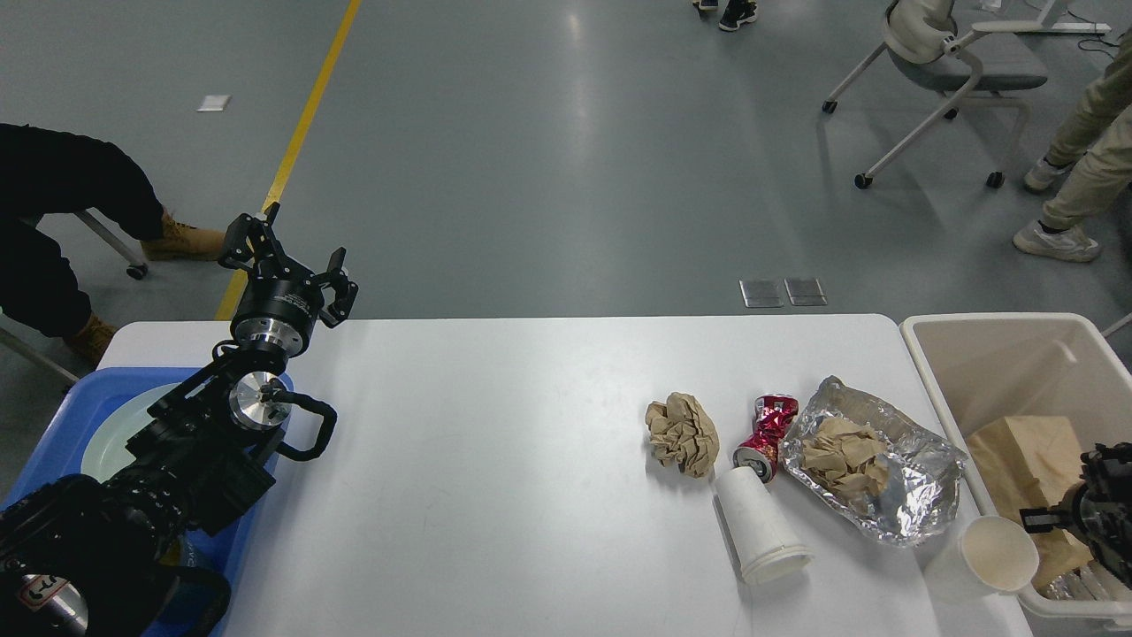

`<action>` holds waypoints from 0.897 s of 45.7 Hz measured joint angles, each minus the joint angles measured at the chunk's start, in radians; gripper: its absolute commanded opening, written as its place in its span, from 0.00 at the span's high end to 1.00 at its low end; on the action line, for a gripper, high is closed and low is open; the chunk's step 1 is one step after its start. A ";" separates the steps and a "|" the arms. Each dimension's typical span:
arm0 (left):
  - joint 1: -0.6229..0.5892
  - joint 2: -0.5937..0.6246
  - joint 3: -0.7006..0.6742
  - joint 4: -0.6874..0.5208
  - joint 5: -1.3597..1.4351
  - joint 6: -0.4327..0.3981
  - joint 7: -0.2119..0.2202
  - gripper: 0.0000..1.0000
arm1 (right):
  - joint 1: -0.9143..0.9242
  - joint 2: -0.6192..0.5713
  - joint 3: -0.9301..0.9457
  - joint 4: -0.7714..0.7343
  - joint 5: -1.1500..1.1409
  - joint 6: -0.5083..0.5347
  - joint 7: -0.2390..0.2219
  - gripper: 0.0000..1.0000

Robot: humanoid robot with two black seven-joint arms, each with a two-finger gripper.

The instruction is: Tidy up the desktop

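a large white rectangular desktop with rounded corners (495, 460) is filling the lower part of the head view, sitting on a grey polished floor (548, 159) crossed by a yellow painted line (301, 133). a grey wheeled office chair (955, 62) is standing at the far right, and people's legs are showing at both sides of the room. a blue plastic tray (80, 398) holding a pale round plate (110, 433) is lying on the desktop's left end. toward the right of the desktop a crumpled brown paper ball (683, 433), a crushed red drink can (768, 435), a toppled white paper cup (761, 538) and a crinkled silver foil wrapper (893, 473) holding brown paper scraps are lying close together; the can is touching the cup. an upright white paper cup (989, 557) is standing just beside a beige plastic bin (990, 354) at the right edge.

the black left gripper (292, 261) is hovering over the desktop's far left corner, well apart from the litter, its fingers spread wide and holding nothing. its arm is rising from the lower left over the tray. the black right gripper (1048, 516) is peeking in at the right edge over the bin, near the upright cup; i cannot tell how its fingers are standing.
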 measured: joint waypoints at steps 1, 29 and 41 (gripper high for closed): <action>0.000 0.000 0.000 0.000 0.000 0.000 0.000 0.04 | -0.003 0.000 0.006 0.000 0.000 -0.004 0.000 0.34; 0.000 0.000 0.000 0.000 0.000 0.000 0.000 0.04 | 0.207 -0.151 0.034 0.107 0.007 0.005 0.005 0.00; 0.000 0.000 0.000 0.000 0.000 0.000 0.000 0.04 | 0.718 -0.272 -0.153 0.420 0.013 0.278 0.007 0.00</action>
